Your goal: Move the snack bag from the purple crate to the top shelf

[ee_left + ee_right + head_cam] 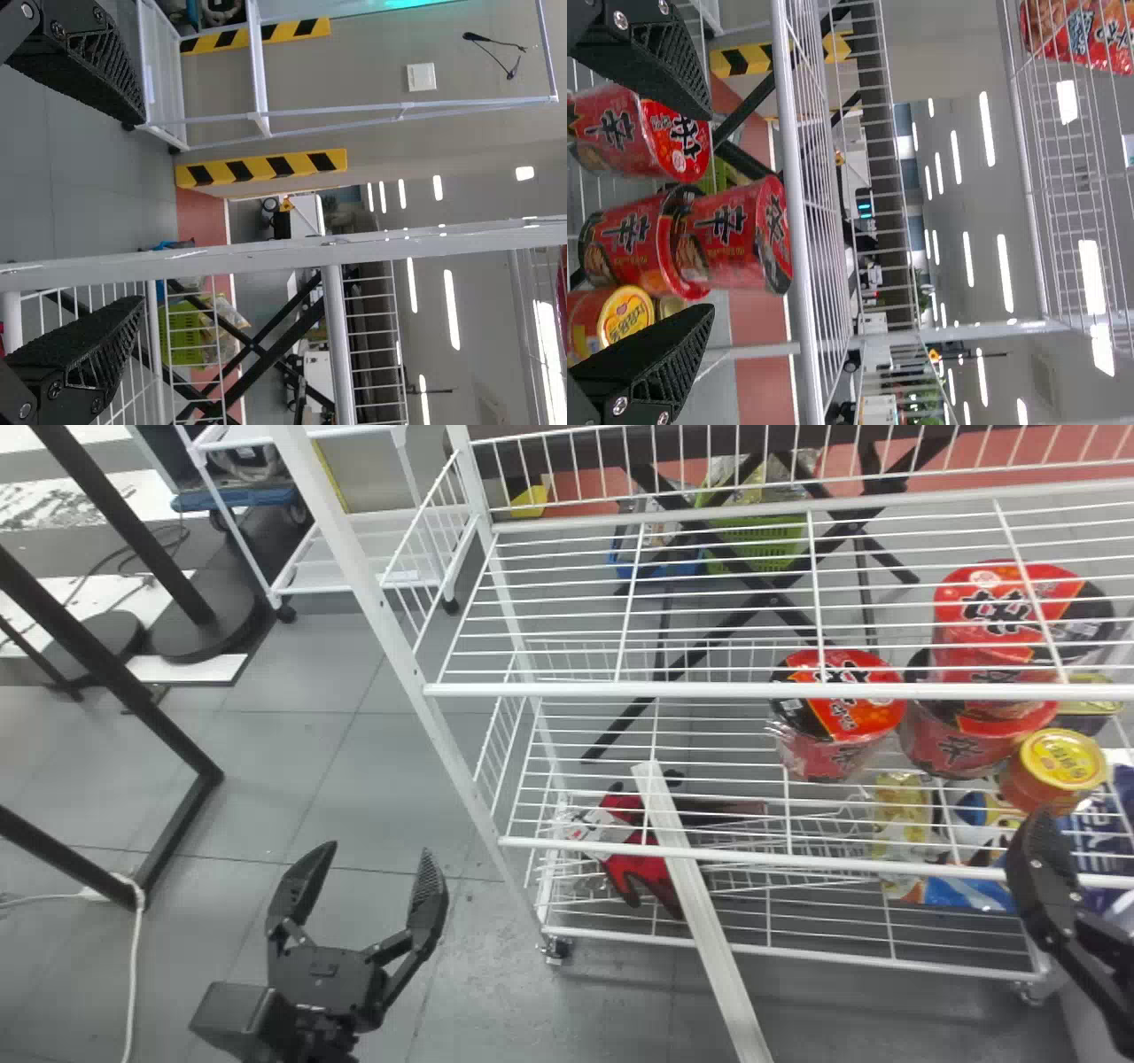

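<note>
In the head view my left gripper stands open over the floor, left of the white rack. My right gripper is at the right edge, in front of the rack's lower part. The left wrist view has the left gripper with its fingers wide apart and nothing between them. The right gripper is likewise open in the right wrist view, facing the noodle cups and holding nothing. High up there, a red snack bag lies on a wire top shelf, seen from below.
Red noodle cups and a yellow-lidded tub stand at the rack's right. Red gloves lie low at its left. A pale strip slants across its front. Black metal stands are at the far left.
</note>
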Robot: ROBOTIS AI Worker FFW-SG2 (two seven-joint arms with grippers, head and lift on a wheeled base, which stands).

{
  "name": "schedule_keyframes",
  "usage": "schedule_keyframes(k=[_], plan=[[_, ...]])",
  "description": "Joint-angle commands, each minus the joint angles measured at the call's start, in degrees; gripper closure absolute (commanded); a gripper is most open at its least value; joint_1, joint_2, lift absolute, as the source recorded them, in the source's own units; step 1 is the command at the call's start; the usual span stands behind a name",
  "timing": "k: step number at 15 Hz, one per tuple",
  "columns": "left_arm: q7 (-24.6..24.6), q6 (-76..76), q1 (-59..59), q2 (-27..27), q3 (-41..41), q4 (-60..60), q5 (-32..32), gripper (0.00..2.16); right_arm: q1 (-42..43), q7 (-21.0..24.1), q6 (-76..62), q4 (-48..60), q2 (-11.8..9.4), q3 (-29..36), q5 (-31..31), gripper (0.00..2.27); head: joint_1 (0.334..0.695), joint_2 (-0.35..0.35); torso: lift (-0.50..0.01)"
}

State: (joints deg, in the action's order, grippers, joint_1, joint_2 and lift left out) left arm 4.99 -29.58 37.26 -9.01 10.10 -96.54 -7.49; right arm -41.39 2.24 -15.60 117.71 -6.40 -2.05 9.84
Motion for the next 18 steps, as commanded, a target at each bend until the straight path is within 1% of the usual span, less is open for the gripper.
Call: schedule_keyframes(k=[1, 5, 7, 8, 11, 12, 14, 15, 16, 17, 18], plan=[[0.0, -0.3, -0.3, -0.1, 0.0, 0.6, -0.2, 0.10, -1.9, -1.5, 5.9, 3.7, 0.1, 3.4, 2.6, 0.03, 0.695, 0.179, -0.453], [0.1, -1.0, -1.0, -0.3, 0.0, 2.1, -1.0, 0.10, -5.7, -2.2, 20.5, 11.6, 0.4, 8.9, 6.8, 0.03, 0.695, 0.134, -0.453], [0.2, -1.4, -1.5, -0.5, 0.1, 2.9, -1.4, 0.10, -7.7, -2.8, 28.7, 15.1, 0.5, 12.7, 11.3, 0.03, 0.695, 0.120, -0.453], [0.2, -1.9, -1.7, -0.6, 0.2, 3.6, -1.7, 0.10, -8.4, -4.4, 33.8, 16.9, 0.8, 15.6, 14.5, 0.03, 0.695, 0.113, -0.453], [0.2, -2.5, -2.2, -0.7, 0.2, 4.5, -1.7, 0.10, -10.3, -5.4, 42.8, 20.1, 1.2, 22.0, 18.6, 0.03, 0.695, 0.091, -0.453], [0.2, -2.6, -2.4, -0.7, 0.3, 5.1, -1.8, 0.10, -10.6, -7.0, 46.8, 21.4, 1.6, 25.2, 22.1, 0.03, 0.695, 0.080, -0.453], [0.3, -2.6, -2.9, -0.7, 0.2, 5.9, -1.8, 0.10, -10.7, -10.7, 55.8, 23.6, 3.2, 30.7, 26.7, 0.03, 0.695, 0.054, -0.453], [0.3, -2.6, -3.0, -0.7, 0.1, 5.9, -1.8, 0.10, -10.6, -12.6, 59.9, 24.3, 4.3, 33.3, 29.1, 0.03, 0.695, 0.052, -0.453], [0.4, -2.6, -3.1, -0.7, 0.1, 6.0, -1.8, 0.10, -9.4, -15.8, 65.0, 24.6, 6.5, 37.0, 31.1, 0.03, 0.695, 0.051, -0.453], [0.4, -2.8, -3.2, -0.7, 0.1, 6.4, -1.8, 0.10, -8.6, -16.8, 68.6, 25.0, 6.5, 40.1, 32.6, 0.03, 0.695, 0.052, -0.453], [0.4, -3.0, -3.2, -0.7, 0.1, 6.6, -1.9, 0.10, -7.7, -17.8, 71.3, 25.3, 6.5, 42.5, 32.8, 0.03, 0.695, 0.053, -0.453]])
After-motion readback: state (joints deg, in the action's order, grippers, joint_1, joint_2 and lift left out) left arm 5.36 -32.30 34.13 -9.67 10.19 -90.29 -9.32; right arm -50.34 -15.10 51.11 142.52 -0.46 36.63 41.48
